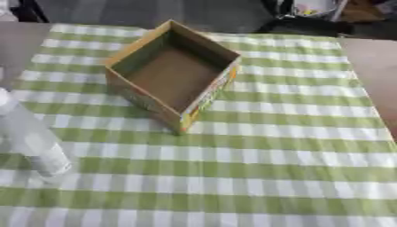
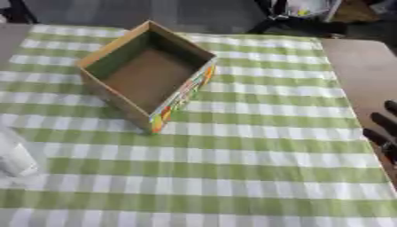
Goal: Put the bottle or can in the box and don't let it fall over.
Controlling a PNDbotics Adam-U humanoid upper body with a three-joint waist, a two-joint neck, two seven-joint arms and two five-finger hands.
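An open cardboard box (image 1: 132,52) with a colourful printed side stands on the checked cloth, left of centre toward the back. Nothing lies inside it. A clear plastic bottle (image 1: 31,137) with a white label stands at the left edge, nearer the front, well apart from the box. My right hand (image 2: 384,128) shows only as dark straight fingers at the right edge in the right eye view, away from both things. My left hand shows in neither view.
A green and white checked cloth (image 1: 271,146) covers the brown table (image 1: 372,57), whose bare top shows at the right. Dark objects and a bag (image 1: 310,9) sit beyond the far edge.
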